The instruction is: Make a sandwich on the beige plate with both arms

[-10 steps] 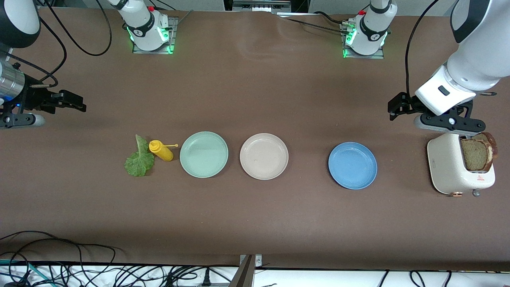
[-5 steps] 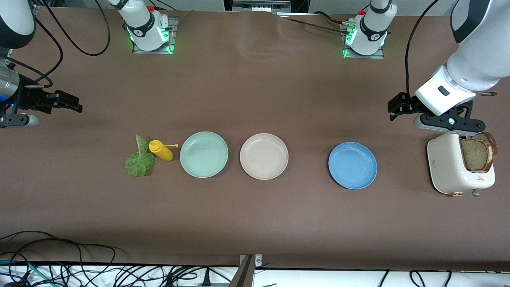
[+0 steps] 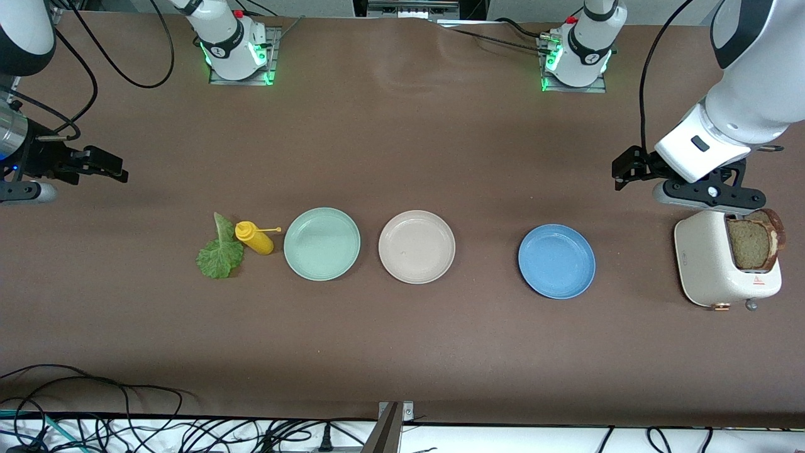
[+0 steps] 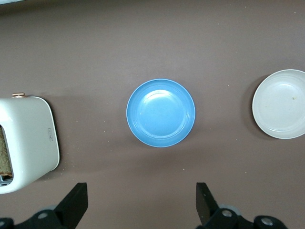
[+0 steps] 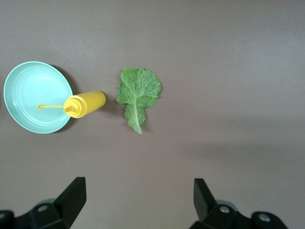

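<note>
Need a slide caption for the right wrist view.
Open right claw above lettuce leaf, beside yellow squeeze bottle and mint-green plate.

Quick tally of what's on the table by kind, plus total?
Plates: 3 (mint-green plate, beige plate, blue plate)
Toaster: 1
Bread slices in the toaster: 2
Lettuce leaf: 1
Yellow squeeze bottle: 1
Total: 8

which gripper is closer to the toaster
Left. The left gripper hangs open high above the table at the toaster's end; the right gripper is open at the table's other end.
</note>
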Available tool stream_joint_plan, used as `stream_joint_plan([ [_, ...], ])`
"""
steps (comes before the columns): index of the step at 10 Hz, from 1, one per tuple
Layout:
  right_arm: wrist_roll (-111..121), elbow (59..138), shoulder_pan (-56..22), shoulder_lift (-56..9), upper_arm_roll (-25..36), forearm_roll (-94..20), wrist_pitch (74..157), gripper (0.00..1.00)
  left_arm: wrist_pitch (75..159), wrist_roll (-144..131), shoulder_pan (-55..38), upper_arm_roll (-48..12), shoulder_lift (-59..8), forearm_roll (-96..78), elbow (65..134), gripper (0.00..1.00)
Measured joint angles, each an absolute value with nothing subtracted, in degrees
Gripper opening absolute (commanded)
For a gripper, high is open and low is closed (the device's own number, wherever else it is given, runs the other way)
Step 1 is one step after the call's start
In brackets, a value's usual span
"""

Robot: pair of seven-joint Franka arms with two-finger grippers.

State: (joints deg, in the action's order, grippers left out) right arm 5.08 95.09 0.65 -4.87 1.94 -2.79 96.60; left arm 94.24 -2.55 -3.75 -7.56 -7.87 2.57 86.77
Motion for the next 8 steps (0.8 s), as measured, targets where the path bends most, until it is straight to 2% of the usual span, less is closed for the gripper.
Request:
stream_joint_plan([
  [8, 5.08, 94.25, 0.41, -4.20, 1.51, -2.95, 99.83, 1.00, 94.24, -2.55, -3.76, -7.57, -7.95, 2.57, 86.77, 1.00],
])
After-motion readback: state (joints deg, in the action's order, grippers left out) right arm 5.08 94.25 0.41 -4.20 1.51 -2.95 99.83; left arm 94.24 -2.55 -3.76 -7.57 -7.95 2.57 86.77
